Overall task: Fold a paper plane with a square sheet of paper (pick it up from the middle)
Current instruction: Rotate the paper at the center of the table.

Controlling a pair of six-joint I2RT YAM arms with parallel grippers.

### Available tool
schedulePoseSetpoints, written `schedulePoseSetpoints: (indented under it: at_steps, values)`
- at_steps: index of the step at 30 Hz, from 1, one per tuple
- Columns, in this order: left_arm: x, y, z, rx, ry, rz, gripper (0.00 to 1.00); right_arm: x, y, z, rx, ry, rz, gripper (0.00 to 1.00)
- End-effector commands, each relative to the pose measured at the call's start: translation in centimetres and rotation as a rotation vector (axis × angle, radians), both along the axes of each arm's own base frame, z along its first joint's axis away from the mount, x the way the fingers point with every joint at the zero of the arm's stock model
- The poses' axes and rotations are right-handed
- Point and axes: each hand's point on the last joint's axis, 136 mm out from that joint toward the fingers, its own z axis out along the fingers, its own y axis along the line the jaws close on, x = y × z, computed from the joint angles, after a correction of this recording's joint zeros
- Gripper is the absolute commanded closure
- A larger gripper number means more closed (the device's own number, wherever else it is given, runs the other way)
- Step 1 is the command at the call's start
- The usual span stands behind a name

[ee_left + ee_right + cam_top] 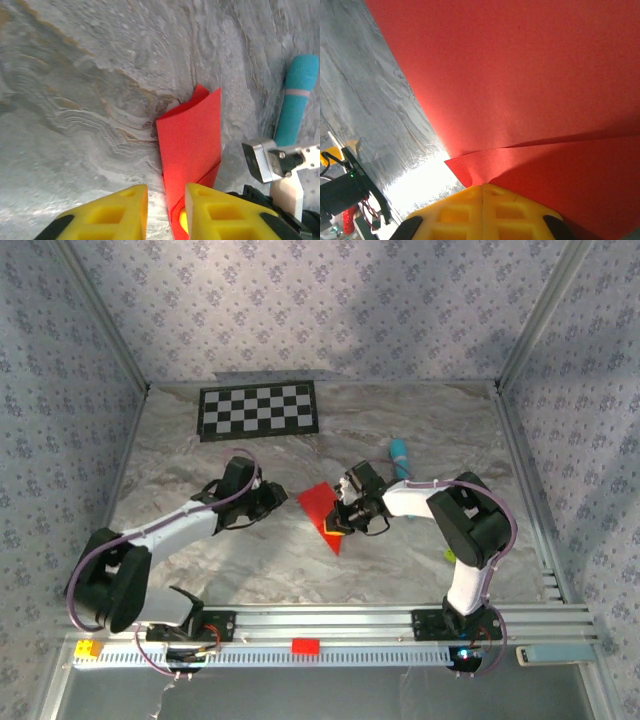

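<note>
Red sheet of paper [192, 135], just one, I saw half-hidden: right gripper [483, 187] was clamped on it, left gripper [166, 192] slightly agape.

matt red paper [192, 135]; table [75, 100] glossy, marbled, perhaps laminate.

Bright red sheet of paper [320, 508], partly folded into a pointed triangle with one flap raised, apart from the checkerboard [260, 410], in front of its right corner.
</note>
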Motion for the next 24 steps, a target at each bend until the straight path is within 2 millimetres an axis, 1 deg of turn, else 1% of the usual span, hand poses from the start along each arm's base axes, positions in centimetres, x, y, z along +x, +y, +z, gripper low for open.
schedulePoseSetpoints:
  at_steps: [1, 5, 9, 13, 18, 20, 22, 24]
  values:
    - [1.0, -3.1, 1.8, -0.082, -0.036, -0.079, 0.82, -1.2, -0.7, -2.5, -0.076, 0.097, -0.100, 0.96]
    - [1.2, -5.3, 1.0, -0.090, -0.012, -0.114, 0.86, -1.2, -0.5, -2.5, -0.098, 0.094, -0.162, 0.94]
    - [1.4, -6.8, -0.8, -0.099, 0.037, -0.118, 0.89, -1.1, -0.4, -2.6, -0.090, 0.113, -0.222, 0.94]
    - [1.6, -7.0, -2.7, -0.094, 0.083, -0.102, 0.91, -1.0, 0.1, -2.6, -0.043, 0.132, -0.269, 0.94]
    - [1.5, -7.2, -4.6, -0.074, 0.129, -0.107, 0.93, -1.1, 0.1, -2.4, -0.034, 0.136, -0.290, 0.94]
    - [1.3, -7.0, -5.5, -0.055, 0.150, -0.102, 0.94, -0.8, 0.5, -1.6, 0.009, 0.109, -0.284, 0.93]
    - [0.8, -6.6, -6.7, -0.034, 0.180, -0.101, 0.96, -0.3, 0.9, -0.2, 0.044, 0.064, -0.273, 0.90]
    - [0.4, -6.3, -7.6, -0.019, 0.200, -0.100, 0.97, 0.1, 0.6, 0.9, 0.042, 0.026, -0.266, 0.88]
